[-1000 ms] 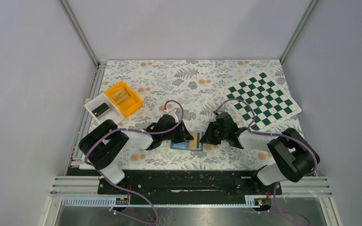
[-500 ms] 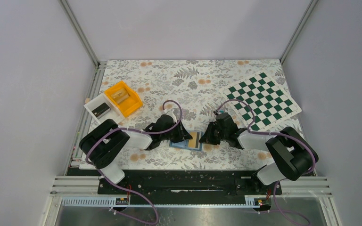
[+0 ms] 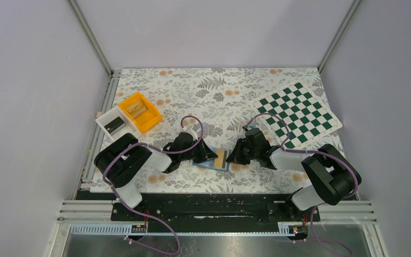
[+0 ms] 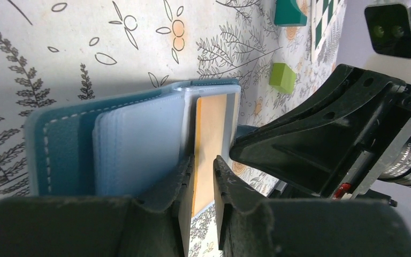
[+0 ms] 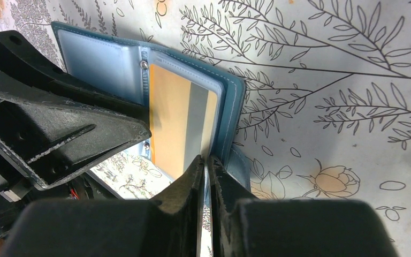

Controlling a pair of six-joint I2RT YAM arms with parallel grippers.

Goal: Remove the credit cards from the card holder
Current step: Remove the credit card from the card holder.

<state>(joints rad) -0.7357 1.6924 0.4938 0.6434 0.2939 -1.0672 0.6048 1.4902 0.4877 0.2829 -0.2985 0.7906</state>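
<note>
The blue-teal card holder (image 3: 210,162) lies open on the flowered table between both arms. An orange-tan credit card (image 4: 211,128) lies in its right-hand pocket. My left gripper (image 4: 203,171) hovers at that card's near end, jaws a narrow gap apart, with the card showing through the gap. My right gripper (image 5: 206,163) is shut on the holder's right cover edge (image 5: 230,128), beside the card's grey stripe. A lime-green block (image 4: 283,77) and a teal block (image 4: 290,12) lie loose on the table beyond the holder.
An orange bin (image 3: 139,111) and a white bin (image 3: 112,125) sit at the left rear. A green-and-white chessboard mat (image 3: 298,114) lies at the right rear. Metal frame rails run along the table's left side and front.
The left gripper's jaws have narrowed over the orange-tan card and the left wrist has drawn slightly back toward its base. The right gripper stays where it was.
</note>
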